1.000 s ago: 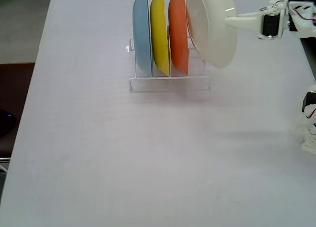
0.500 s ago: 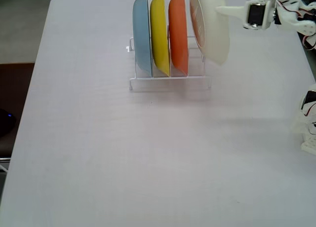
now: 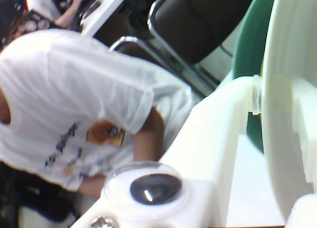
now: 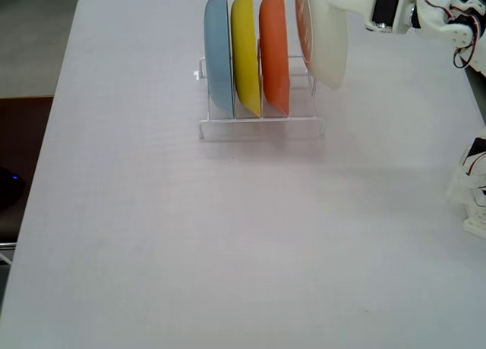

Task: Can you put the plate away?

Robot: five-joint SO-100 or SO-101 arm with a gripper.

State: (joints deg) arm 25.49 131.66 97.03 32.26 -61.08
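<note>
A white wire rack [image 4: 262, 127] stands at twelve o'clock on the table [image 4: 190, 235], holding blue [image 4: 219, 53], yellow [image 4: 245, 49] and orange [image 4: 274, 49] plates upright, side by side.

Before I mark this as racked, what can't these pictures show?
- Gripper: in the fixed view the plate hides how the jaws grip it.
- Rack: the free slot's base is covered by the plate in the fixed view.
- Wrist view: close and blurred; the plate is cut off by the right edge, rack unseen.
</note>
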